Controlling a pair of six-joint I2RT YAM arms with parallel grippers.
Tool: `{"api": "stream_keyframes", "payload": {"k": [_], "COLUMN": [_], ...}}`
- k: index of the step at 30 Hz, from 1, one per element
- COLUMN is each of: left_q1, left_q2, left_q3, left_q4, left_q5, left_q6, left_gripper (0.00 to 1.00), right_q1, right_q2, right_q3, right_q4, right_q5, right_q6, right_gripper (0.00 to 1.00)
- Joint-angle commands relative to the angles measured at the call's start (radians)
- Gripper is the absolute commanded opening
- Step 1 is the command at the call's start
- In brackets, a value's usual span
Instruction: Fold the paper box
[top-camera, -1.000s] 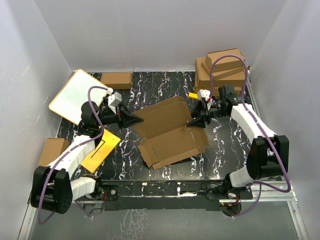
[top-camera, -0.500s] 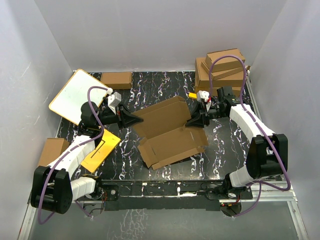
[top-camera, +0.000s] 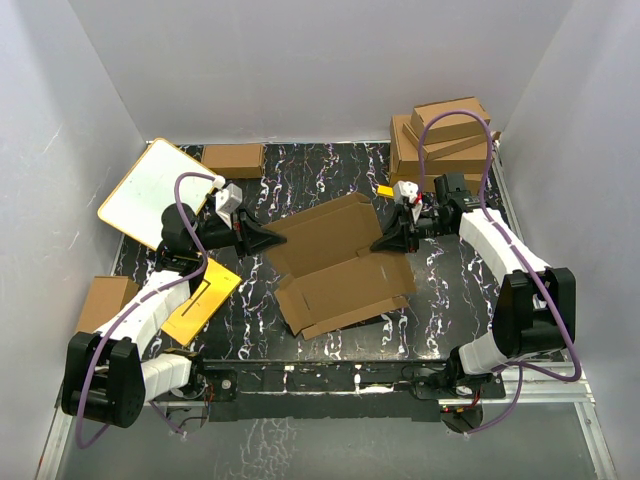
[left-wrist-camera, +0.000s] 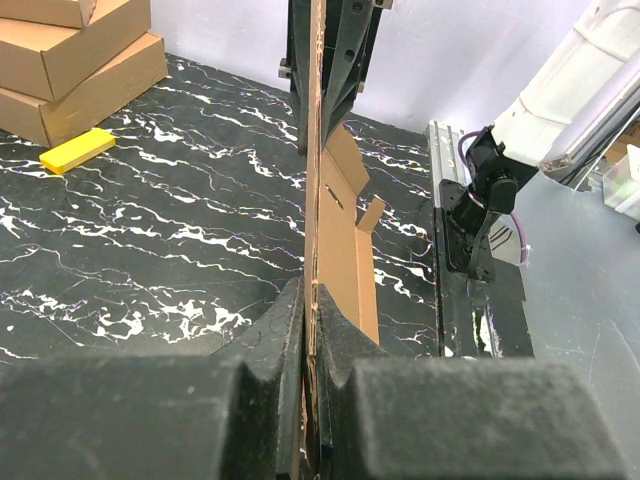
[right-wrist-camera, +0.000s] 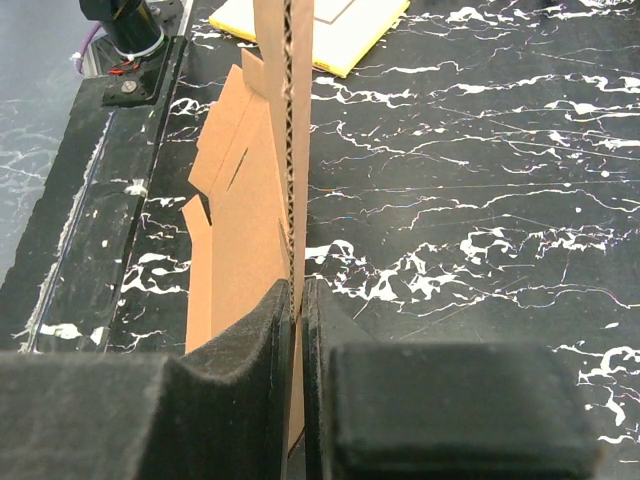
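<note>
top view: a brown paper box (top-camera: 340, 265), an open die-cut sheet with flaps, sits in the middle of the black marbled bench (top-camera: 450, 290). the left tool (top-camera: 280, 240) grips the left edge of its far panel, and the right tool (top-camera: 380, 246) grips that panel's right edge. a white board (top-camera: 150, 190) and a yellow card (top-camera: 203, 290) lie to the left. stacked boxes (top-camera: 445, 140) fill the far right corner.

left wrist view: the fingers (left-wrist-camera: 265, 345) are pressed together, pinching the cardboard edge, seen end-on. the other tool clamps the far end.

right wrist view: the fingers (right-wrist-camera: 245, 340) pinch the corrugated edge, and slit flaps show on the left.
</note>
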Motion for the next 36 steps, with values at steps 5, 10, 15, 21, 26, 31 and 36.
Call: {"api": "stream_keyframes", "payload": {"k": [5, 10, 15, 21, 26, 31, 36], "left_q1": [0.001, 0.002, 0.002, 0.002, 0.003, 0.001, 0.002], "left_q2": [-0.016, -0.022, -0.073, -0.201, -0.319, -0.387, -0.419], "left_q3": [0.010, 0.013, 0.025, -0.047, -0.116, -0.186, -0.215], "left_q4": [0.001, -0.049, -0.225, -0.268, -0.235, -0.196, -0.191], "left_q5": [0.001, -0.033, -0.111, -0.253, -0.393, -0.485, -0.516], "left_q6": [0.021, 0.050, 0.170, 0.122, 0.028, -0.032, -0.065], "left_gripper": [0.00, 0.00, 0.00, 0.00, 0.00, 0.00, 0.00], "right_q1": [0.006, -0.002, -0.110, -0.273, -0.333, -0.370, -0.377], "right_q2": [-0.044, -0.069, -0.177, -0.331, -0.303, -0.184, -0.123], "right_q3": [-0.033, -0.030, -0.042, -0.225, -0.427, -0.476, -0.497], "right_q4": [0.185, 0.196, 0.195, 0.464, 0.887, 1.054, 1.095], "right_q5": [0.026, 0.061, 0.049, 0.049, 0.187, 0.201, 0.246], "right_q6": [0.164, 0.208, 0.255, 0.554, 1.095, 1.302, 1.369], "right_gripper": [0.08, 0.43, 0.73, 0.82, 0.81, 0.76, 0.61]}}
